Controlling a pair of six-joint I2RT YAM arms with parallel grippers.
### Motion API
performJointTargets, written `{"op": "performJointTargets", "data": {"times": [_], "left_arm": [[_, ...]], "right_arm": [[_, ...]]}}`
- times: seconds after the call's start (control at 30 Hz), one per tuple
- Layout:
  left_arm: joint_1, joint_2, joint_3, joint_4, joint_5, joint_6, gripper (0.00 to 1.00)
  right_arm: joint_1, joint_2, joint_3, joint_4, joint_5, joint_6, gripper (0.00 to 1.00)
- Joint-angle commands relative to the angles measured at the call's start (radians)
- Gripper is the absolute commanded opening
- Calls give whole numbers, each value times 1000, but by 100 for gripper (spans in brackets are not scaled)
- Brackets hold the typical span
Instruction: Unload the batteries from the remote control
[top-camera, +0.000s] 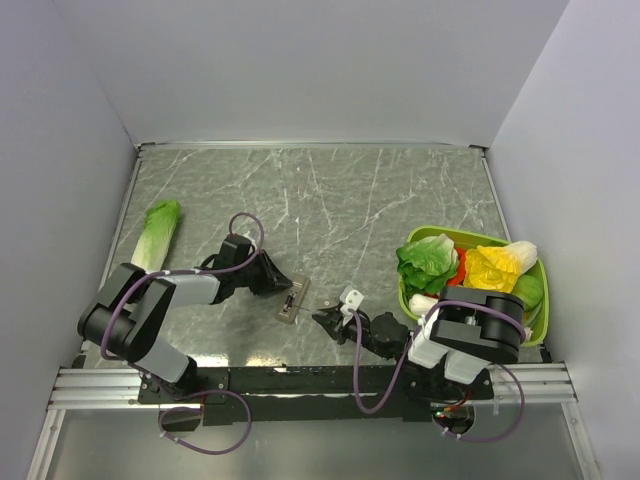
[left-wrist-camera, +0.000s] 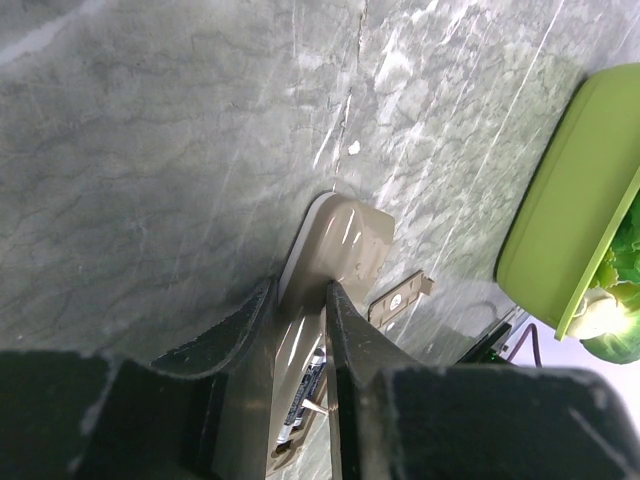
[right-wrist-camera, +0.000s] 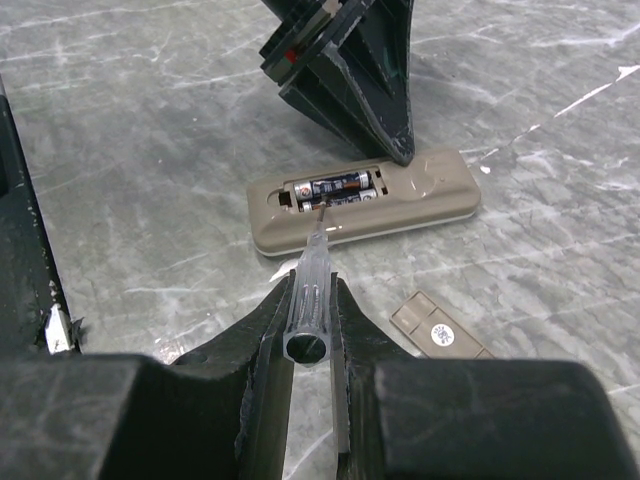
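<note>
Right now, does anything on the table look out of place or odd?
Only the battery cover, lying loose beside the remote control, which rests face down with batteries exposed. Nothing looks spilled or damaged. The cabbage lies alone, far from the green tray.

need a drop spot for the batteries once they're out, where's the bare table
Bare marble runs across the far half of the table, between the cabbage and the green tray. It is crowded at the near middle: both arms meet at the remote control, with its loose cover beside it.

left hand (right-wrist-camera: 395, 150) crowding remote control (right-wrist-camera: 365, 210) (near side open)
</note>
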Motion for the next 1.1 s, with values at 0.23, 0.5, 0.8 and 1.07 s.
{"op": "performJointTargets", "data": {"times": [0.23, 0.5, 0.8, 1.07], "left_arm": [[-15, 87, -39, -157, -142, 29, 22], [-18, 93, -43, -150, -138, 28, 21], [-19, 102, -60, -136, -151, 23, 21], [-19, 103, -65, -136, -156, 22, 21]], "right_arm": [[24, -7, -78, -57, -19, 43, 0], [27, 36, -90, -7, 19, 90, 0], [46, 70, -90, 10, 52, 110, 0], [67, 98, -128, 62, 84, 130, 0]]}}
